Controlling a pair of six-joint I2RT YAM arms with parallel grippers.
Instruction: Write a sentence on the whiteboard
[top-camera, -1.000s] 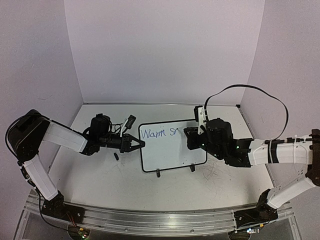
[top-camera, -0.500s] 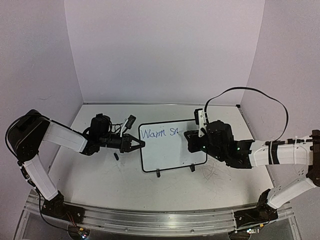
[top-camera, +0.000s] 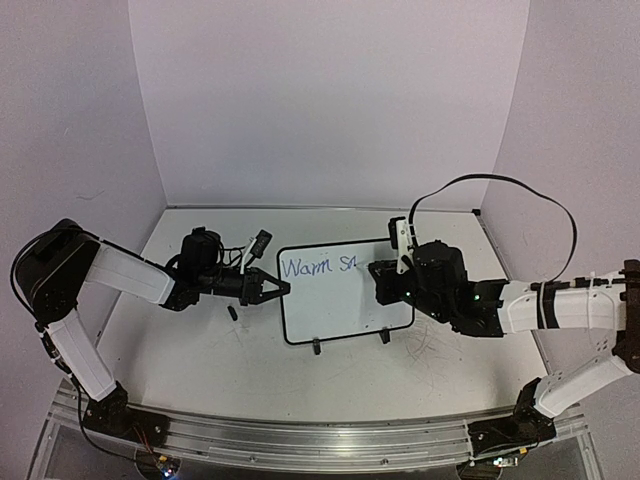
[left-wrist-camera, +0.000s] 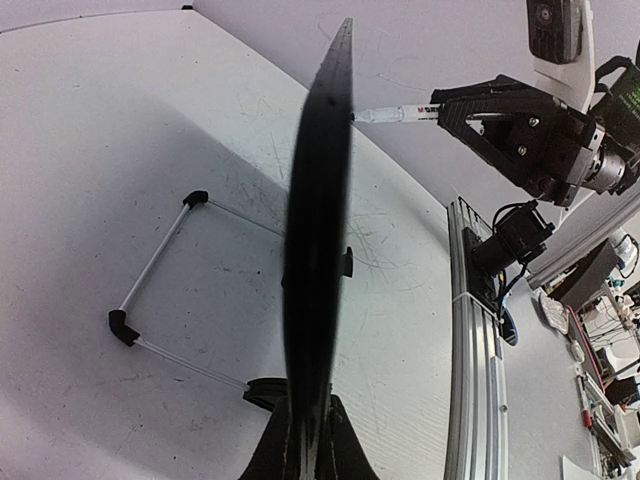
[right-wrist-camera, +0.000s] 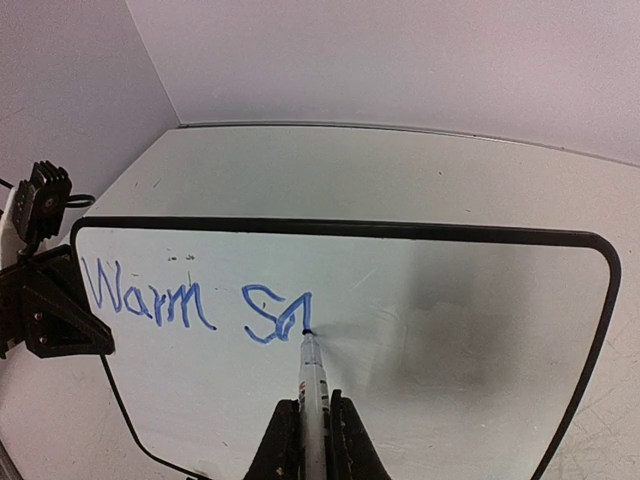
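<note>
Blue sentence (right-wrist-camera: 190, 305) (only "Warm", then unclear), whiteboard (right-wrist-camera: 450, 330) bottom cropped

Left wrist view: the whiteboard (left-wrist-camera: 318, 230) is only a blurred dark edge; right wrist view crops its bottom edge

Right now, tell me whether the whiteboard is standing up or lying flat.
Standing up. The whiteboard rests on its two black feet, and the left gripper is clamped on its side edge.
</note>
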